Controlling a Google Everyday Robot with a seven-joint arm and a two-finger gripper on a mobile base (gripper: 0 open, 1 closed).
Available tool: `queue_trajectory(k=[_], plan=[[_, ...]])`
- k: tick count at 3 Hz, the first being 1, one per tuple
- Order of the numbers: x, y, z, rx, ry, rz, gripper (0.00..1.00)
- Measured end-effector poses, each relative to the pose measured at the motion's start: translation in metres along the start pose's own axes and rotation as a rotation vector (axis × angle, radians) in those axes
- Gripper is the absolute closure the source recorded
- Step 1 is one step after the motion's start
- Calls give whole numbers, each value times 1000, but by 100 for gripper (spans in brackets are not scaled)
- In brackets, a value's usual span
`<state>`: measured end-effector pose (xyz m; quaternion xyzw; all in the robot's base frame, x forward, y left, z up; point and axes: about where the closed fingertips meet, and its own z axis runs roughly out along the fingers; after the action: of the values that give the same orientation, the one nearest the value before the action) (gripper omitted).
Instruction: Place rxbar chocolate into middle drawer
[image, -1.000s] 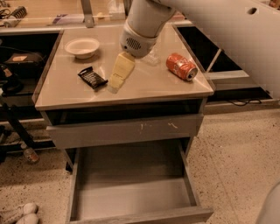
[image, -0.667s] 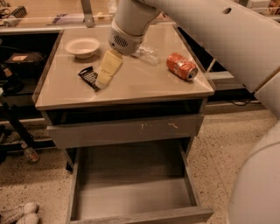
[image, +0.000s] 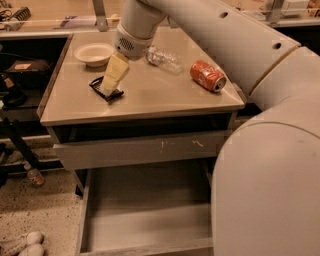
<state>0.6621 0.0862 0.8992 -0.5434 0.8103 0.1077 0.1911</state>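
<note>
The rxbar chocolate (image: 109, 93) is a small flat black wrapped bar lying on the cabinet top (image: 160, 95), left of centre. My gripper (image: 108, 89) hangs from the white arm with its cream fingers pointing down, and its tips are still well above the bar, covering its middle. The middle drawer (image: 150, 200) is pulled out wide below, with a bare grey floor and nothing in it. The arm hides its right part.
A white bowl (image: 94, 54) sits at the back left of the top. A clear plastic bottle (image: 164, 57) and an orange can (image: 207, 76) lie to the right. The top drawer front (image: 145, 150), with white scuffs, stands slightly ajar. A small bottle (image: 34, 176) lies on the floor at left.
My gripper has moved left and down across the cabinet top, from beside the bar to right over it. The bar, bowl, can and drawers have not moved.
</note>
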Motion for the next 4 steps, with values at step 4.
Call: queue_trajectory(k=[4], plan=[[-41,19,64,-157,1,43,0]])
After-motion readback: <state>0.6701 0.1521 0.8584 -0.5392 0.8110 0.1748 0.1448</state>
